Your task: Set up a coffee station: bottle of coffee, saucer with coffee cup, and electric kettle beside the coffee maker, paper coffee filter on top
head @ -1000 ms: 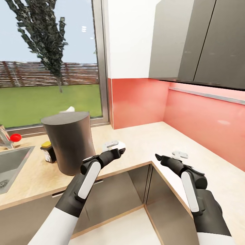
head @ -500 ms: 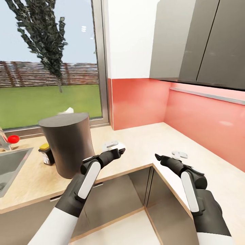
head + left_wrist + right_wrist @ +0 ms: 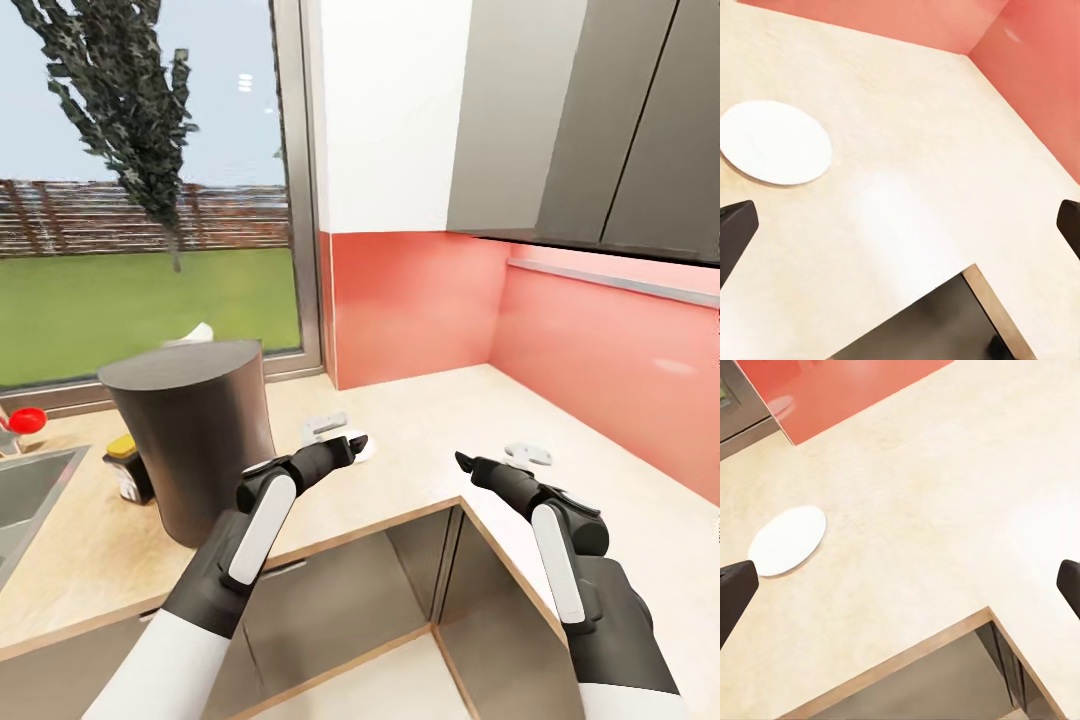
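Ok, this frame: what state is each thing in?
Coffee maker: upright on the counter.
Saucer: flat on the counter, nothing on it.
Coffee bottle: upright beside the coffee maker.
Left gripper: jaws open, holding nothing.
Right gripper: jaws open, holding nothing.

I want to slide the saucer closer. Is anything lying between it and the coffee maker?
Only bare countertop lies between the saucer and the coffee maker in the head view, with the left claw hovering above the saucer.
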Available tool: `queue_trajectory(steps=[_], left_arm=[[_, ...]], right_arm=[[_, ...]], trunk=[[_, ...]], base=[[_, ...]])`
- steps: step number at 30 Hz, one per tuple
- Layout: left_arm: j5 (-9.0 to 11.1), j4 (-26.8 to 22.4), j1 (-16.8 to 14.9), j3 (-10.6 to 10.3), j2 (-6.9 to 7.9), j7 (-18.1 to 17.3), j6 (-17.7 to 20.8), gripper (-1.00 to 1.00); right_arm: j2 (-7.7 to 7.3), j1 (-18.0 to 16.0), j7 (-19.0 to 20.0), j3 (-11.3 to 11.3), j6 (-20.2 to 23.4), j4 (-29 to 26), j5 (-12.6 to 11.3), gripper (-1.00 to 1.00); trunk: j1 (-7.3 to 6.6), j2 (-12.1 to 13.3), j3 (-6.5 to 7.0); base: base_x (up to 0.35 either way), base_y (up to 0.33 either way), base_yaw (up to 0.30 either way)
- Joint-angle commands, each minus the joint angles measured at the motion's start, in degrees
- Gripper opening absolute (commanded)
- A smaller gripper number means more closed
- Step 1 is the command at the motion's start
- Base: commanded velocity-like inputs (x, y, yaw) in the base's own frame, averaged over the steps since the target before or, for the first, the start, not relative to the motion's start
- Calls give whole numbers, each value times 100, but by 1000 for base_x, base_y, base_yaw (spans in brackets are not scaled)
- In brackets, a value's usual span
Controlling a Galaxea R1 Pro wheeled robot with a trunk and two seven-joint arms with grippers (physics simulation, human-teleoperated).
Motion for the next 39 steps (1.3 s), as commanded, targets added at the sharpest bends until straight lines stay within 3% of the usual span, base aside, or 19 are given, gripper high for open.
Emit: queue_trajectory(steps=[1,9,20,27,34,39], left_arm=[[61,-8,-5,-3,1,53,16,100],[61,-4,-5,0,-4,53,13,100],[53,-6,-5,2,-3,94,-19,100],[32,267,-79,1,-30,245,-482,100],[71,749,-162,6,-109,716,-1118,100],[73,832,-146,7,-125,1028,-1308,100]], right_arm=[[5,-7,-3,-11,30,-6,-26,100],[5,-7,-1,-11,30,-6,-26,100],[5,-7,-2,-11,30,-6,-26,100],[9,-7,-3,-2,30,-6,-26,100],[14,-7,-3,6,30,2,-26,100],[14,-7,-2,6,30,10,-26,100]], trunk=[[4,-14,-14],[4,-14,-14],[4,-14,-14],[4,-14,-14],[4,-14,-14],[4,-14,-14]], base=[[8,3,-151],[149,1,-200],[42,0,-17],[0,0,0],[0,0,0],[0,0,0]])
